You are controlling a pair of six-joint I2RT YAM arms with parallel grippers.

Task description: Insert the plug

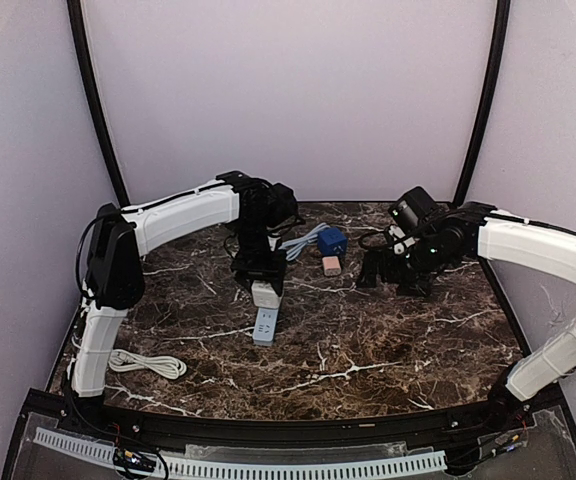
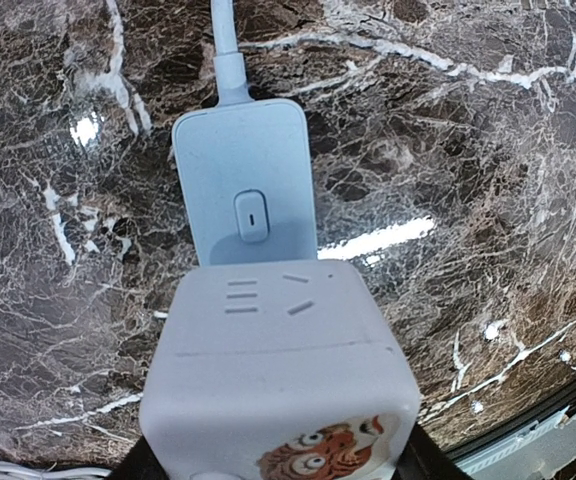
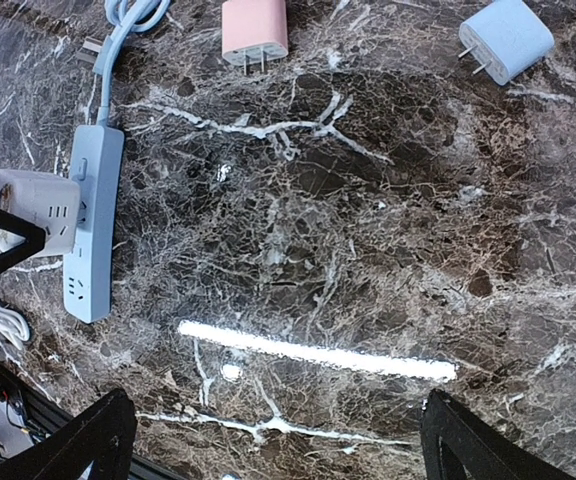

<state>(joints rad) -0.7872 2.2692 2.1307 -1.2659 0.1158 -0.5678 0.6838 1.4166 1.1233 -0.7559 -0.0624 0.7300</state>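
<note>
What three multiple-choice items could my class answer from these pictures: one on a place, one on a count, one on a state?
1. Where is the white cube adapter?
A. over the power strip
B. on a shelf
C. on the floor

2. How many loose chargers lie apart from the strip?
A. one
B. two
C. four

3. How do the right arm's fingers stand?
A. open and empty
B. shut on a charger
C. shut on a cord

Answers:
1 A: both wrist views show the cube right over the strip's sockets.
2 B: a pink charger and a blue charger lie on the marble, prongs bare.
3 A: the two fingers stand wide apart over bare marble with nothing between them.
</note>
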